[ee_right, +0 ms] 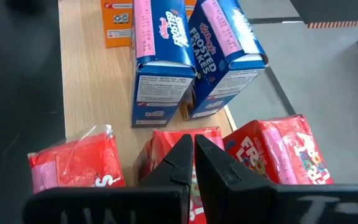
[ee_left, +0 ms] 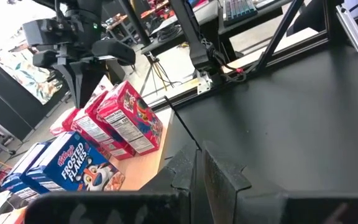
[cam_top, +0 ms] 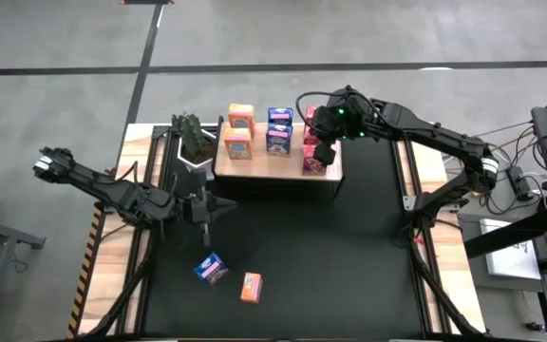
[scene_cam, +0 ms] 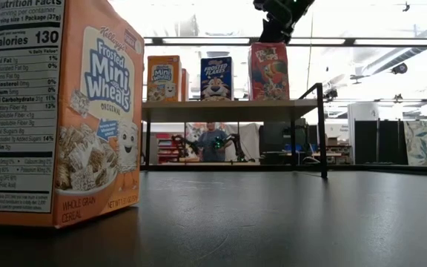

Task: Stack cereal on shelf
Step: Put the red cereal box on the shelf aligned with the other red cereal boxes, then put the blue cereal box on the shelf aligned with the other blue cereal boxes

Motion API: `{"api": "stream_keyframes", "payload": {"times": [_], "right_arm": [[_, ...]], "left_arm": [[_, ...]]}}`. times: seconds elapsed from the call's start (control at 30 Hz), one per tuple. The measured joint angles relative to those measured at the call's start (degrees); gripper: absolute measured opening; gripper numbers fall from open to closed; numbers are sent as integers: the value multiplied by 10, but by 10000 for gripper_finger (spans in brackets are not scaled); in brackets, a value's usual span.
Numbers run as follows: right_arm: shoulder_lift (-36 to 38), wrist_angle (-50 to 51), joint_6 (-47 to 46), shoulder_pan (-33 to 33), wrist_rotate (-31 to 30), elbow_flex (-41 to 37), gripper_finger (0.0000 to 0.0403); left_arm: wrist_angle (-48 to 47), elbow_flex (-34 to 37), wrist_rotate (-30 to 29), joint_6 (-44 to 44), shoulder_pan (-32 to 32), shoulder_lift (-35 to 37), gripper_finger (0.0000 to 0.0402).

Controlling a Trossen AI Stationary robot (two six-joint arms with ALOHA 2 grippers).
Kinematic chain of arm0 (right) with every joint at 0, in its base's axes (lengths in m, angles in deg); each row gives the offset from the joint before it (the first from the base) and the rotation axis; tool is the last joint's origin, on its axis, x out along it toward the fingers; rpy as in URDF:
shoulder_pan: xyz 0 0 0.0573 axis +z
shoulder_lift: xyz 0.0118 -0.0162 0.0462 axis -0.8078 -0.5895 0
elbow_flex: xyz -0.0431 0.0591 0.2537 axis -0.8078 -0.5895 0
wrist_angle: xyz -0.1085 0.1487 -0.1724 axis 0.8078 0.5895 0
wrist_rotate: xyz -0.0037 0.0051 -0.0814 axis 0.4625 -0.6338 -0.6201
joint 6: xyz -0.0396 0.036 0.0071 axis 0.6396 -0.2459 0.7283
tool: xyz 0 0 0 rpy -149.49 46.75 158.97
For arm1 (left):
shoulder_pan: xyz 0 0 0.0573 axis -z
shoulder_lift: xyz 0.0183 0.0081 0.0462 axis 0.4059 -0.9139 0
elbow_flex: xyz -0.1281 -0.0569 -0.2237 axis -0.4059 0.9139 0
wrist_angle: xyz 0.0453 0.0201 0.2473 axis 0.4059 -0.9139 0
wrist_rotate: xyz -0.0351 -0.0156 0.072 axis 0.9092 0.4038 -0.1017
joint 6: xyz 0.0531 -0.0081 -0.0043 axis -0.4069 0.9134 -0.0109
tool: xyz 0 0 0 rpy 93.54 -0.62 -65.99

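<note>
The wooden shelf (cam_top: 275,167) stands at the mat's far side. On it stand two orange cereal boxes (cam_top: 239,131), two blue ones (cam_top: 279,129) and three pink-red ones (ee_right: 272,152). My right gripper (ee_right: 193,152) is shut and points down just over the middle pink-red box (ee_right: 166,146). One blue box (cam_top: 210,269) and one orange box (cam_top: 251,286) lie on the black mat near the front. My left gripper (cam_top: 218,205) is shut with nothing in it, above the mat in front of the shelf's left end. My right gripper's shut fingertips (ee_left: 78,99) stand right at the top of the pink-red boxes (ee_left: 92,121), coming from above. Whether they touch a box I cannot tell.
A green potted plant (cam_top: 194,136) stands at the shelf's left end. The shelf's black frame post (scene_cam: 322,130) rises at its right front corner. The orange box on the mat fills the low view's left side (scene_cam: 58,111). A person (scene_cam: 213,142) shows far behind the table.
</note>
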Motion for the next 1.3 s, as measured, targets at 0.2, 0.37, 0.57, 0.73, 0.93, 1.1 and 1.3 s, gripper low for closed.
{"api": "stream_keyframes", "payload": {"times": [0.2,0.37,0.57,0.73,0.93,1.1,1.3], "right_arm": [[27,-7,-1,18,4,5,8],[59,-32,-13,74,4,-23,8],[91,-130,-9,161,3,-110,8],[110,-216,-3,212,0,-186,8],[121,-283,6,248,-1,-249,8],[131,-308,24,259,-2,-275,8],[130,-342,56,259,-2,-296,9]], "left_arm": [[-4,0,0,14,0,0,11],[-30,0,0,90,0,0,11],[-78,-2,1,258,0,-1,11],[-162,-33,42,415,1,-11,17],[-258,-96,158,577,5,-58,38],[-356,-146,258,706,29,-124,69],[-481,-203,339,891,75,-213,140]]}}
